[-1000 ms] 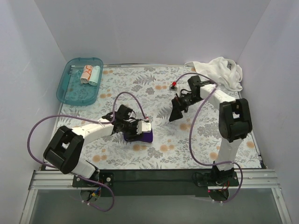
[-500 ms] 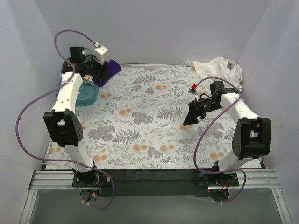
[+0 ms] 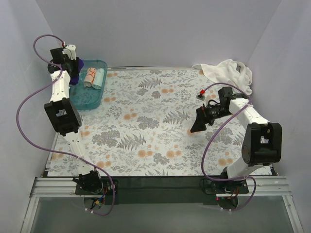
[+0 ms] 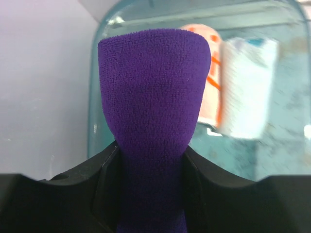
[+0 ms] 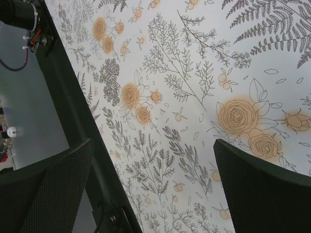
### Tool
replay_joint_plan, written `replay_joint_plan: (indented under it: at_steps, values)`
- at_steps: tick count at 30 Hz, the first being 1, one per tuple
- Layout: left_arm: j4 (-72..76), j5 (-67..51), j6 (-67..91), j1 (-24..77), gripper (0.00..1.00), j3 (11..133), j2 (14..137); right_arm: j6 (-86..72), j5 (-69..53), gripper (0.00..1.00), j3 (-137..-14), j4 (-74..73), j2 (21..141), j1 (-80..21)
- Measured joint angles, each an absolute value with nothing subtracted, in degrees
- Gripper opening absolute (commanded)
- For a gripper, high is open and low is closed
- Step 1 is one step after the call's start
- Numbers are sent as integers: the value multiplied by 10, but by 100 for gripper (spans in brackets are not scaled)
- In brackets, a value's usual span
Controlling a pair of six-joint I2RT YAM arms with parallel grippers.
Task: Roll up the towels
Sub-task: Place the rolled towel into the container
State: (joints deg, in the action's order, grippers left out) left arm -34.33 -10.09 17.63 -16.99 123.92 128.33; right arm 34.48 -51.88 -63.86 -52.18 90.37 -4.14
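Seen from above, the left arm stretches to the far left corner of the desk [image 3: 160, 182], where the left pincer [image 3: 73, 64] clamps the purple towel [image 3: 79, 68] at the far left end of the teal tray [image 3: 72, 97]. Inside the tray, near its far end, the white-orange roll [image 3: 90, 76] and the pale teal roll [image 3: 99, 78] lie side by side. A floral sheet [image 3: 146, 126] covers the desk. The white towel [image 3: 228, 73] sits crumpled in the far right corner, partly on the sheet's edge. The right pincer [image 3: 198, 123] hangs over the right half of the sheet, apart from the white towel, its jaws spread wide and holding nothing. From the left wrist camera, the left pincer [image 4: 150, 167] is closed partway, its two black jaws pressing the purple towel [image 4: 153, 92] between them. The towel's free end juts out as a thick rounded bundle over the tray's rim [image 4: 95, 111]; whether it touches the tray cannot be told. Beyond it, to the right, both rolls rest on the tray floor, the white-orange roll [image 4: 212, 82] partly hidden behind the towel and the pale teal roll [image 4: 245, 87] beside it. From the right wrist camera, the right pincer [image 5: 153, 187] stands fully open, its mesh-textured fingers [image 5: 48, 189] at either edge of the view, with only the floral sheet [image 5: 194, 97] and the desk's dark near edge between them.
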Motion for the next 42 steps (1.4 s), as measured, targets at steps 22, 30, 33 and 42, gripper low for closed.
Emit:
replay_joint_plan:
  at_steps: [22, 30, 33, 42]
  values:
    - [-175, 57, 194, -145, 0, 1280, 1430, 338, -544, 98, -618, -517, 938, -41]
    - [-128, 84, 168, -116, 0, 1280, 1460, 335, -544, 98, -613, -517, 938, -41]
    - [-114, 102, 158, -107, 0, 1280, 1478, 334, -544, 98, -613, -516, 938, -41]
    - [-96, 114, 161, -109, 0, 1271, 1484, 332, -544, 98, -612, -515, 938, -41]
